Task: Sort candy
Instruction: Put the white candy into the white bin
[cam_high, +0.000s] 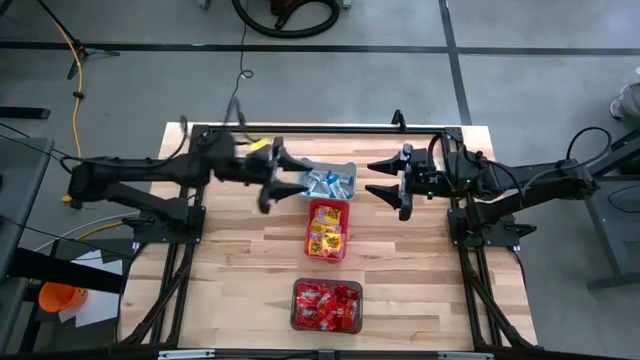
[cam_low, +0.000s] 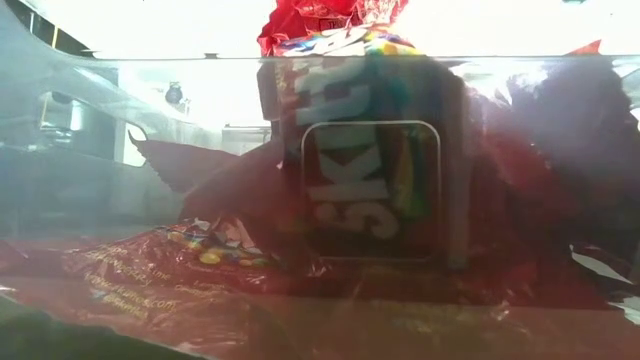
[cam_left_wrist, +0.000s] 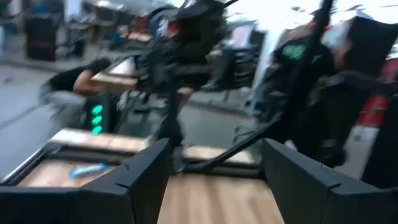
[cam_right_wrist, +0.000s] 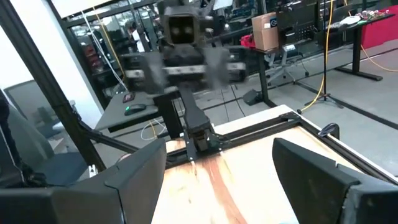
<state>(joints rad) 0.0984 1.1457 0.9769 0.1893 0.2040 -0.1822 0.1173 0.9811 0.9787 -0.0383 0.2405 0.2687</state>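
1. High view: three bins sit in a line down the middle of the wooden table (cam_high: 240, 270), and the middle one, the red bin (cam_high: 328, 228), serves as landmark.
2. Yellow candy (cam_high: 327, 236) fills that red bin.
3. Blue-and-white candy (cam_high: 326, 183) lies in the grey bin (cam_high: 349, 170), which touches the red bin's far end.
4. Red candy (cam_high: 326, 305) heaps in the dark bin (cam_high: 296, 322), apart from the red bin on its near side; the low view looks through this bin's clear wall at a red Skittles packet (cam_low: 370, 185) standing upright.
5. Left gripper (cam_high: 285, 176) hovers just left of the grey bin, up-left of the red bin; its fingers (cam_left_wrist: 134, 186) are spread wide with nothing between them.
6. Right gripper (cam_high: 384, 178) hangs up-right of the red bin, beside the grey bin's right end, its fingers (cam_right_wrist: 134, 177) a little wider apart and empty.
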